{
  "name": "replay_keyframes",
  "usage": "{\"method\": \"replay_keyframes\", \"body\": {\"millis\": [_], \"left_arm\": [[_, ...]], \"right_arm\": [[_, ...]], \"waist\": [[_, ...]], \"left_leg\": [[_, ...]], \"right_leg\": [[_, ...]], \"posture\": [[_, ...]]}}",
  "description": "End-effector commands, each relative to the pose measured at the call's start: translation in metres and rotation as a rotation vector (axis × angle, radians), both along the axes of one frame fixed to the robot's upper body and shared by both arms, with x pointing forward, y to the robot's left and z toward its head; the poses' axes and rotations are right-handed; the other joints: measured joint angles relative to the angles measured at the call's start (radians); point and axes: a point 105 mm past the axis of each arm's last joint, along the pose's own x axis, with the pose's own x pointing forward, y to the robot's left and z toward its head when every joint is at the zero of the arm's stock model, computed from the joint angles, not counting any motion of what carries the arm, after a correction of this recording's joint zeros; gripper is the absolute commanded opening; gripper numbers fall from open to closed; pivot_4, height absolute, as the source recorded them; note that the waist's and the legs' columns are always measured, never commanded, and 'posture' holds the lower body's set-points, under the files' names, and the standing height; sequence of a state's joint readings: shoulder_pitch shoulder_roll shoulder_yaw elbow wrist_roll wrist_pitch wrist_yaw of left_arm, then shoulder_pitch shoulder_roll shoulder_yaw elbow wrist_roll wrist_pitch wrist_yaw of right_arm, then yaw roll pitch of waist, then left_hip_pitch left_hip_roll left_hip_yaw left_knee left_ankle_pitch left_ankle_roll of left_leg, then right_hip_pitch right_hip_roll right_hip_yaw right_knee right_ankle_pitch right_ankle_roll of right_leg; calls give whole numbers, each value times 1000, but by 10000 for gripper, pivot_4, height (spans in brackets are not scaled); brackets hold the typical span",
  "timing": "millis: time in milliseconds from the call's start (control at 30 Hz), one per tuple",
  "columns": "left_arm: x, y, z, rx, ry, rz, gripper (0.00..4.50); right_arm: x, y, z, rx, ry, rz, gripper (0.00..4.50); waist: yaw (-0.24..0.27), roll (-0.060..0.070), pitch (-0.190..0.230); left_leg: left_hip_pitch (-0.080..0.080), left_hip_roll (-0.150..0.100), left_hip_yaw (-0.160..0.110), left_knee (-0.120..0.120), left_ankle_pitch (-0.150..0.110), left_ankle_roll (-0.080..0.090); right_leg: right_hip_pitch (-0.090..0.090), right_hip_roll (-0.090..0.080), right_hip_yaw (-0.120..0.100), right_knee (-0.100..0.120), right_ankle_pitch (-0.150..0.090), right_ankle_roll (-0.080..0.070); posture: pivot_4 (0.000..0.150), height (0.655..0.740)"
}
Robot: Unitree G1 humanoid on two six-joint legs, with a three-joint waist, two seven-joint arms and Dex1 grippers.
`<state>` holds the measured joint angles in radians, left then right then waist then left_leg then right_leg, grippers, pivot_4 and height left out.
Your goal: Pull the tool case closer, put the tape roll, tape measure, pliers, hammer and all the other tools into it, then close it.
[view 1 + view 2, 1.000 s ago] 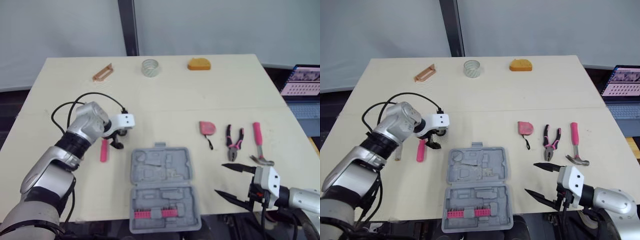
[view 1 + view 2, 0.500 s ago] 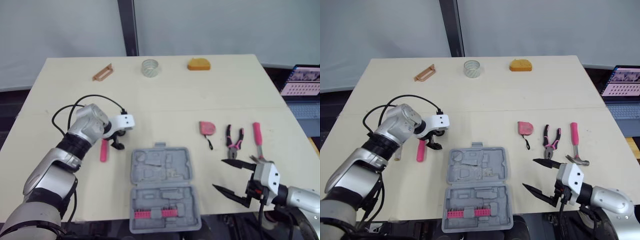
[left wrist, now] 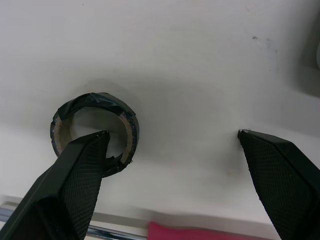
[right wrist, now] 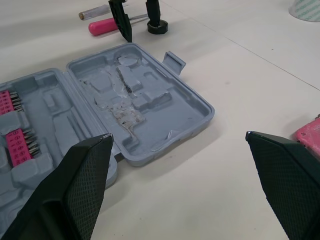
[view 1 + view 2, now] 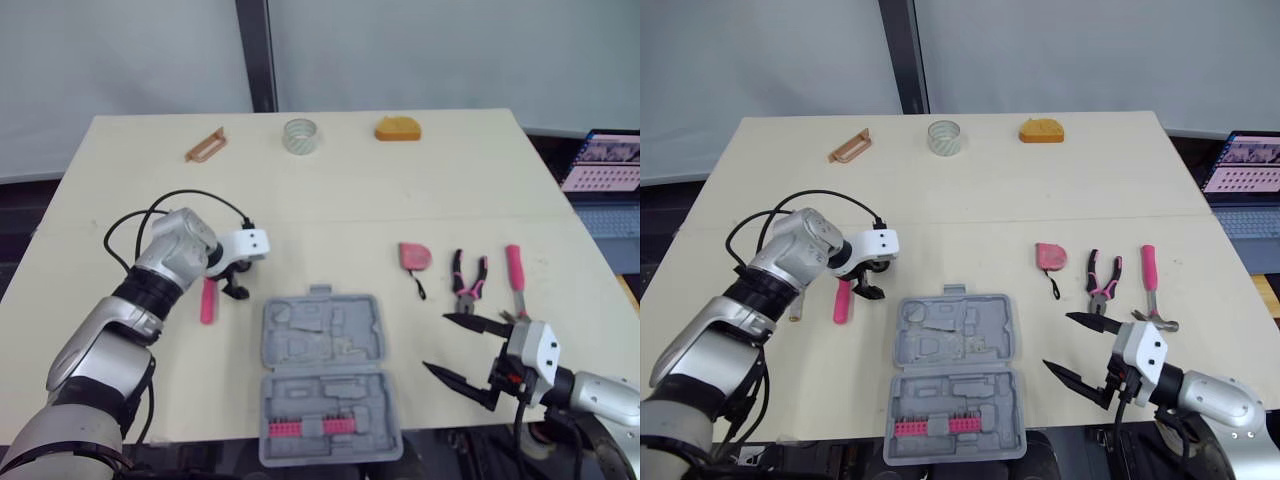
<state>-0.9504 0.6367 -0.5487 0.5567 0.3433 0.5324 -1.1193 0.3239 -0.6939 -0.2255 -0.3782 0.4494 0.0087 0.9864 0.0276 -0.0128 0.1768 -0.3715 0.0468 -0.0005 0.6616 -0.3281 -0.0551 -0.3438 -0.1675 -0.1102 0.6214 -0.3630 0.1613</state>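
Observation:
The grey tool case (image 5: pixel 325 375) lies open at the table's front middle, with a row of pink bits in its near half. My left gripper (image 5: pixel 238 280) stands open just left of the case's far corner, over a small black tape roll (image 3: pixel 95 127); one fingertip (image 3: pixel 92 145) reaches over the roll's hole. A pink-handled screwdriver (image 5: pixel 207 300) lies beside it. My right gripper (image 5: pixel 435 342) is open and holds nothing, right of the case. Beyond it lie the pink tape measure (image 5: pixel 414 256), the pliers (image 5: pixel 468 283) and the hammer (image 5: pixel 517 285).
Along the table's far edge sit a clear tape roll (image 5: pixel 300 135), an orange object (image 5: pixel 398 128) and a copper-coloured tool (image 5: pixel 205 145). A laptop (image 5: pixel 610 165) stands off the table's right side. A black cable loops over my left wrist.
My right gripper has drifted a little forward and left, toward the case, still open. The left gripper has stayed in place over the black roll.

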Motion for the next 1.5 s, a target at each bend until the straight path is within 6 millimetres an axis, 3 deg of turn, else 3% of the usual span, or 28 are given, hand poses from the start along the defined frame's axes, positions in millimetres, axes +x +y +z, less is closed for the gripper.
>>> {"method": "replay_keyframes", "body": {"millis": [33, 267, 300, 367, 600, 633, 833, 967, 1100, 1200, 1367, 1500], "left_arm": [[1, 0, 2, -3, -18, -3, 44336], [1, -1, 1, -4, -11, -8, 44336], [0, -2, 1, -5, -9, -7, 42016], [0, -1, 0, -10, -4, 0, 36656], [-1, 2, 1, -5, 1, 10, 2514], [-1, 3, 1, -5, 1, 11, 590], [-1, 5, 2, -2, -13, 19, 590], [-7, 9, 20, -59, -29, 7, 590], [-37, 4, 54, -255, -31, -168, 590], [-69, 3, 65, -409, 32, -248, 590], [-99, 4, 65, -545, 178, -237, 590], [-106, -8, 72, -663, 249, -268, 590]], "right_arm": [[1, -2, 8, 27, -36, -27, 45000], [1, -2, 7, 25, -36, -34, 45000], [2, -2, 7, 25, -36, -35, 45000], [2, -2, 8, 26, -36, -36, 45000], [3, 1, 9, 26, -37, -37, 45000], [3, 1, 9, 26, -37, -37, 45000], [3, 2, 9, 24, -37, -31, 45000], [4, 2, 10, 20, -40, -30, 45000], [4, 1, 12, 8, -48, -27, 45000], [1, 3, 11, -5, -36, -9, 45000], [-8, 5, 9, -61, -14, 45, 45000], [-15, 8, 7, -92, 1, 78, 45000]], "waist": [[0, 0, 0], [0, 0, 0], [0, 0, 0], [0, 0, 0], [-1, 0, 0], [-1, 0, 0], [-1, 0, 0], [-3, 0, 0], [-7, 0, 0], [-7, 1, 0], [4, 1, 0], [6, 1, 0]], "left_leg": [[0, 0, 0, 0, 0, 0], [0, 0, 0, 0, 0, 0], [0, 0, 0, 0, 0, 0], [0, 0, 0, 0, 0, 0], [0, 0, 0, 0, 0, 0], [0, 0, 0, 0, 0, 0], [0, 0, 0, 0, 0, 0], [0, 0, 0, 0, 0, 0], [0, 1, 1, -1, 0, 0], [0, 1, 1, 0, 0, 0], [0, 1, 1, 1, -1, 1], [0, 1, 2, 2, -2, 1]], "right_leg": [[0, 0, 0, 0, 0, 0], [0, 0, 0, 0, 0, 0], [0, 0, 0, 0, 0, 0], [0, 0, 0, 0, 0, 0], [0, 0, 0, 0, 0, 0], [0, 0, 0, 0, 0, 0], [0, 0, 0, 0, 0, 0], [0, 0, 0, 1, 0, 0], [-2, 0, 0, 1, 0, 0], [-1, 0, 0, 1, 0, 0], [1, 0, 0, 1, 0, 0], [1, 0, 0, 1, 0, 0]], "posture": [[1500, 7349], [1500, 7349], [1500, 7349], [1500, 7349], [1500, 7349], [1500, 7349], [1500, 7349], [1500, 7349], [1500, 7349], [1500, 7349], [1500, 7349], [1500, 7349]]}}
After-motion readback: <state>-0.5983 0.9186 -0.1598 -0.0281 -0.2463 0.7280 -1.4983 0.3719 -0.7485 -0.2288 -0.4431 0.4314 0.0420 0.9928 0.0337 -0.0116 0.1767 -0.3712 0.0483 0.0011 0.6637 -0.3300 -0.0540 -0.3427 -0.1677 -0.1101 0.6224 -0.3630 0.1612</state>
